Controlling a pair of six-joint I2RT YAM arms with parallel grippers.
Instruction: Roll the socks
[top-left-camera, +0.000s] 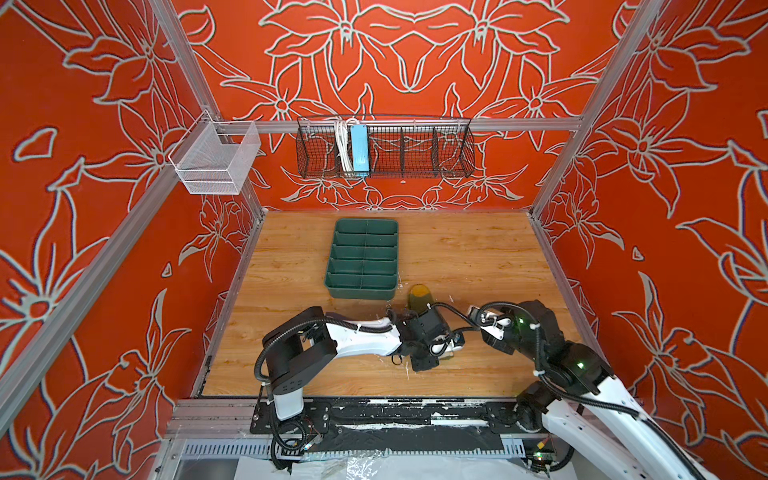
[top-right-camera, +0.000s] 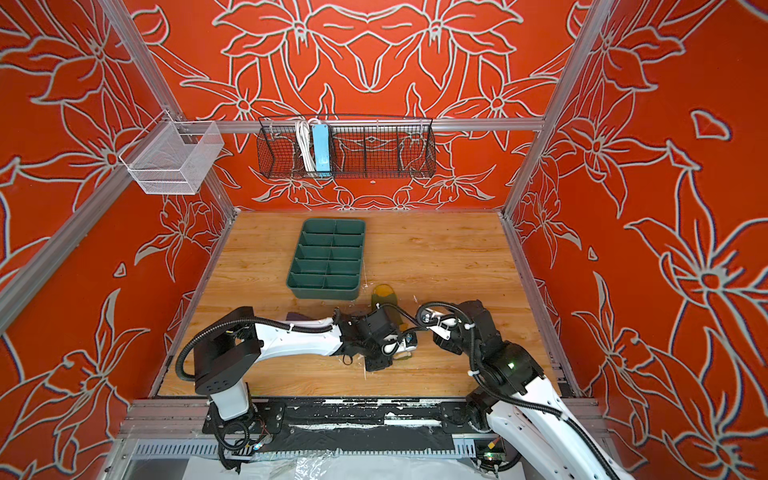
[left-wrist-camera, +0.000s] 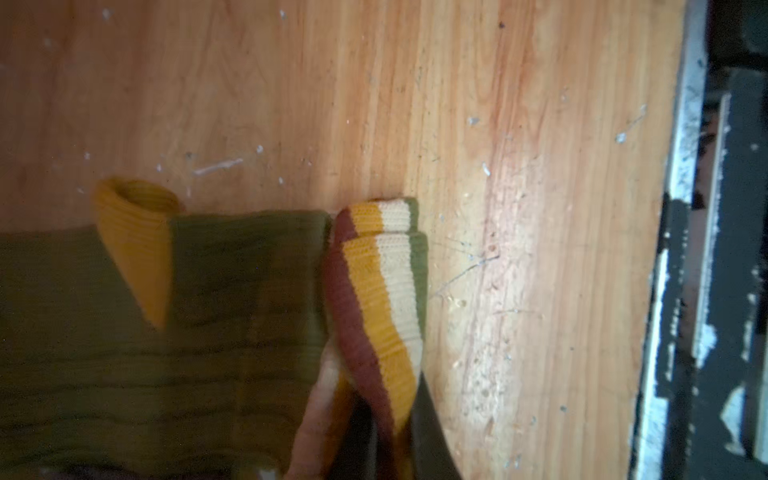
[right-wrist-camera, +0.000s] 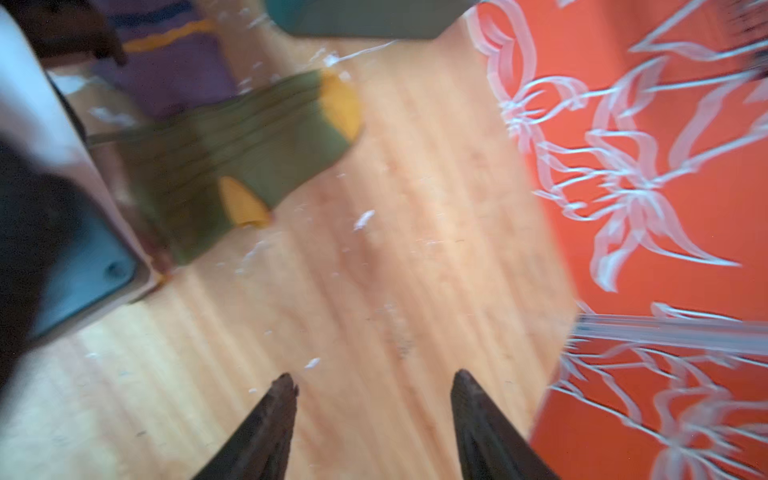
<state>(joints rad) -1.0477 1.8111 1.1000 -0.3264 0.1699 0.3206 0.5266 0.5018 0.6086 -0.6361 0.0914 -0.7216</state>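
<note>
Olive sock (left-wrist-camera: 232, 299) lies on the table (left-wrist-camera: 498, 124) by the purple sock (right-wrist-camera: 166, 70), cuff (left-wrist-camera: 374, 291) pinched in the left gripper (left-wrist-camera: 374, 407), right gripper (right-wrist-camera: 374, 380) released and empty: unanchored, it may drag rather than roll.

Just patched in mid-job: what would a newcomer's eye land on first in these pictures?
The loud red flowered walls come first, at the back and both sides. Next, the left arm and right arm converge low near the front of the wooden table, just short of the green divided tray. There the left fingers pinch the striped cuff of the olive sock, while the right fingers hang open over bare wood.
</note>
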